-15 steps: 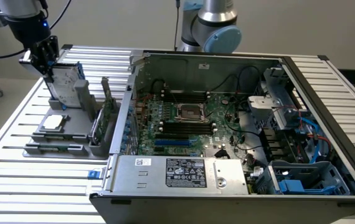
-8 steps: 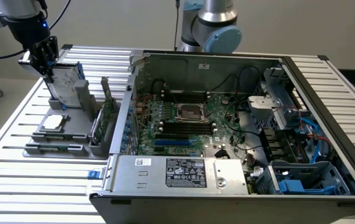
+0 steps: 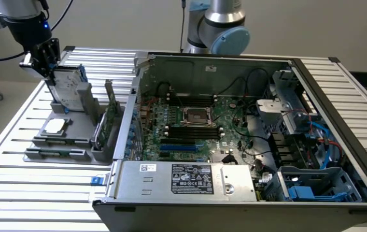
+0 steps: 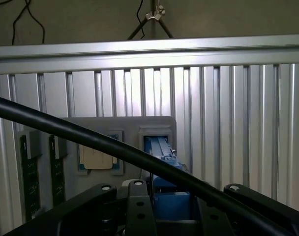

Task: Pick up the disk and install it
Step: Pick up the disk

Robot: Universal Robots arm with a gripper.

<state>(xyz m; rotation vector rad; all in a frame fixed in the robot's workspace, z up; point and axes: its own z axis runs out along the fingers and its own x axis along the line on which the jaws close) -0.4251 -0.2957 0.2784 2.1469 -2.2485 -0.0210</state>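
Note:
The disk (image 3: 71, 88) stands upright on its edge in a slot of the grey holder (image 3: 74, 145) at the exterior view's left, silver with a blue frame. My gripper (image 3: 52, 75) hangs straight over it and sits around its top edge. In the wrist view the blue edge of the disk (image 4: 160, 147) runs down into the grey holder (image 4: 125, 128), and my gripper (image 4: 172, 211) straddles its near end with black metal on either side.
An open computer case (image 3: 235, 121) fills the exterior view's right, with a blue drive bay (image 3: 312, 186) at its near corner. The holder also carries a square silver chip (image 3: 54, 126) and upright green cards (image 3: 110, 118). A black cable (image 4: 90, 135) crosses the wrist view.

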